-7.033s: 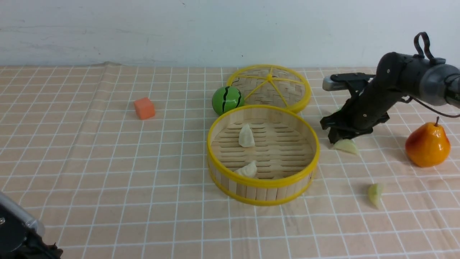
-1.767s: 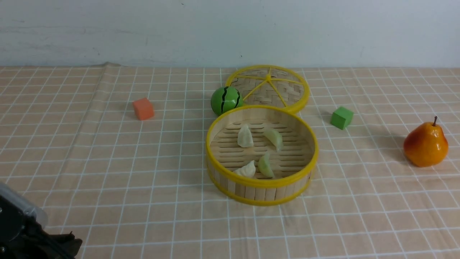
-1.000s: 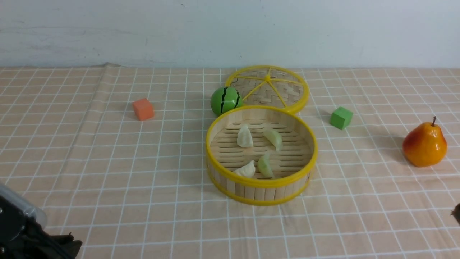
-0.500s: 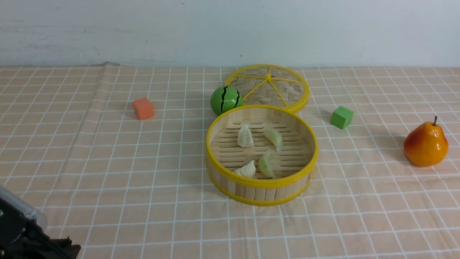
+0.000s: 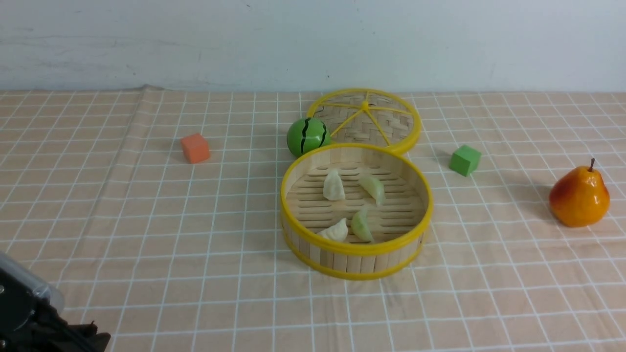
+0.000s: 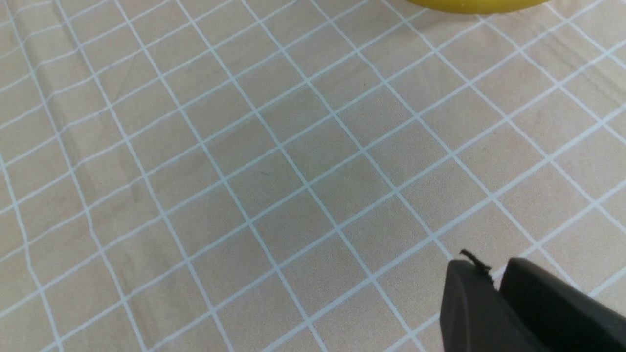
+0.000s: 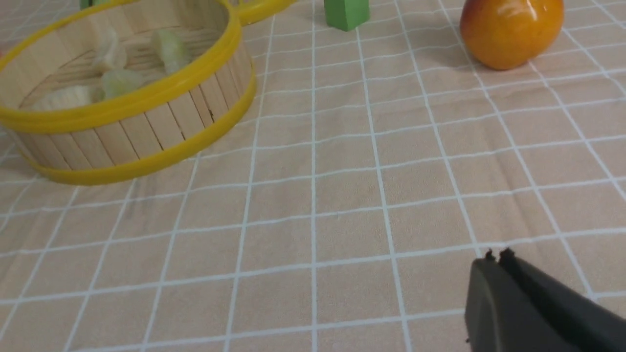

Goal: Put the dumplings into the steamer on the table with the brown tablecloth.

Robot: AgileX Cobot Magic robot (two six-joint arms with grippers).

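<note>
**Four dumplings in the steamer**

The steamer (image 5: 356, 210) held all four dumplings: two cream-white (image 5: 334, 186) (image 5: 335, 230), two pale green (image 5: 373, 188) (image 5: 362, 226). Around the steamer lay one woven lid (image 5: 366, 119), one watermelon ball (image 5: 307, 136), one orange cube (image 5: 195, 147), one green cube (image 5: 464, 160) and one pear (image 5: 579, 196), all on the brown tablecloth (image 5: 146, 234).

The left gripper (image 6: 494, 281), cut off at the frame edge, had its tips nearly together, empty. The right gripper (image 7: 496, 259) was pressed together, empty.
</note>
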